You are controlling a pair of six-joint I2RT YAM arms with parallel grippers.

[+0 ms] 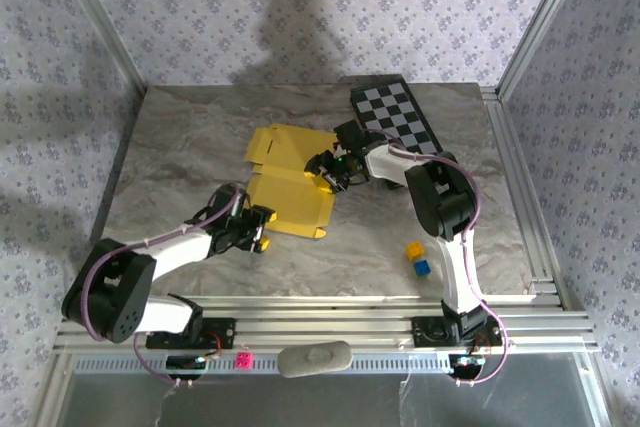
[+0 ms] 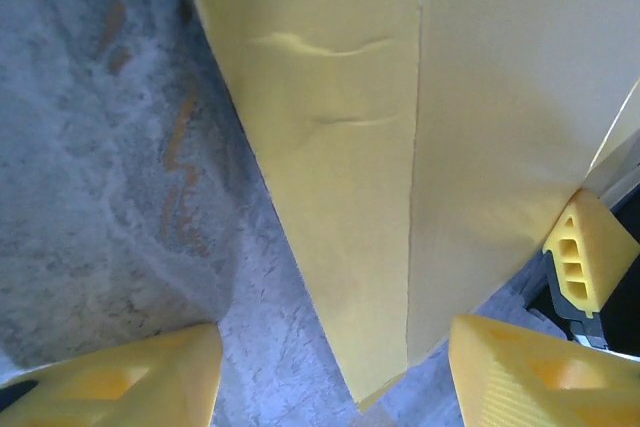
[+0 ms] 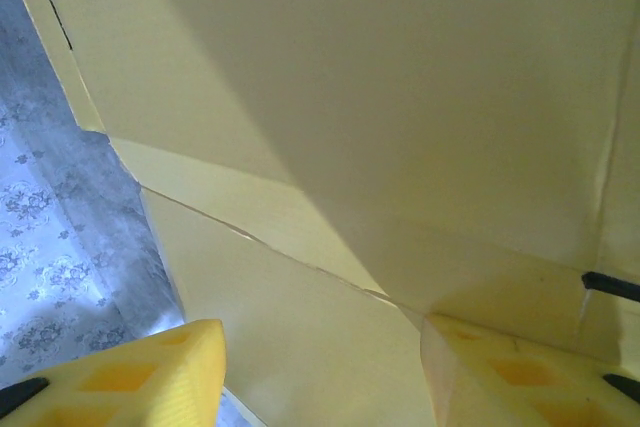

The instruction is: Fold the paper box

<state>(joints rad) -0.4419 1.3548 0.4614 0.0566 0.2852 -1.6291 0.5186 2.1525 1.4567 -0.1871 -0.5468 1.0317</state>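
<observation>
- The paper box (image 1: 285, 197) lies opened out and mostly flat on the table (image 1: 180, 147), a little left of centre, with a smaller flap reaching toward the far side.
- The left gripper (image 1: 256, 231) sits at the box's near-left corner. The right gripper (image 1: 328, 172) sits at its right edge, about midway along.
- Left wrist view: the left gripper (image 2: 332, 347) has its jaws spread wide. Bare table shows between its fingertips (image 2: 130, 387), and the near tip of the yellow sheet (image 2: 400, 147) reaches into the gap without being pinched.
- A crease runs lengthwise down that sheet, and the panel left of it carries two shallow dents.
- At the right edge of the same view, one yellow finger (image 2: 590, 257) of the right gripper stands against the far side of the sheet.
- Right wrist view: the right gripper (image 3: 322, 332) is also spread, and the cardboard (image 3: 350, 97) fills the space ahead of its fingers, creases meeting near the middle.
- The right-hand fingertip (image 3: 520, 377) lies close against a panel (contact cannot be confirmed), and nothing is clamped between the two.
- A chequered board (image 1: 395, 119) lies far right of the box.
- A small yellow cube (image 1: 413, 248) and a blue cube (image 1: 422, 267) sit near right, well apart from the box.
</observation>
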